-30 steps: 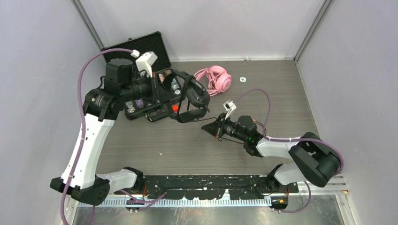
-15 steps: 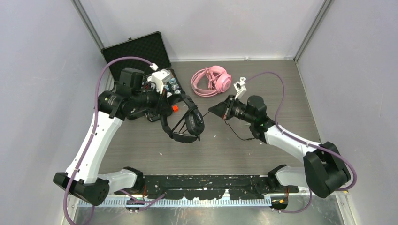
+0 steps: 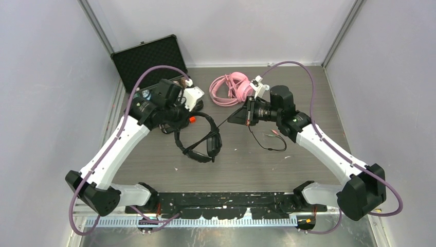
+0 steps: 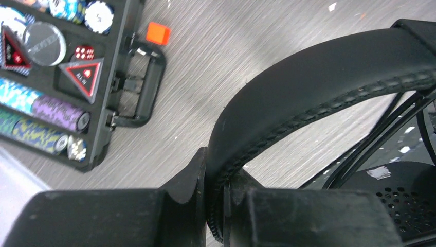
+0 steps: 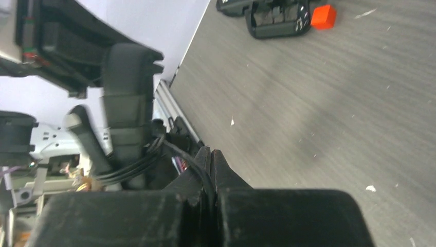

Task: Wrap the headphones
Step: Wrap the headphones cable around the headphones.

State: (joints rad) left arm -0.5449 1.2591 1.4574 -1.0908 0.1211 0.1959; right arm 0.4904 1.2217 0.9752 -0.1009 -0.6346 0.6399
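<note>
Black foam is lining the raised lid of the case [image 3: 145, 57] that is standing open at the far left corner of the table [image 3: 319, 98]. Through the left wrist camera I am seeing rows of poker chips [image 4: 43, 110] lying in its tray and its handle [image 4: 145, 85] facing an orange cube [image 4: 158, 33] just beside it.

To the right of the case, I am watching the left gripper [image 3: 176, 125] holding the black headphones [image 3: 212, 144] by the headband [image 4: 329, 77]. Its jaws are clamped onto the padded band, one finger [image 4: 180, 193] pressing on each side. The headset is hanging in front of the case over the middle of the table, with a perforated ear cup [image 4: 406, 200] showing below the band. I cannot tell whether the lower cup is touching the wood.

From that cup a thin black cable [image 3: 221, 125] is running taut, up and to the right, into the right gripper [image 3: 232, 117]. Its jaws are pinched together on the cable, which is showing as a fine line between the fingertips in the right wrist view. Beyond the gripper the slack is looping on the table, ending in small plugs [image 3: 274, 134].

Behind the right gripper, the pink headphones [image 3: 240, 88] are lying near the back wall, their pink cable [image 3: 220, 88] bunching in loops on their left side.
</note>
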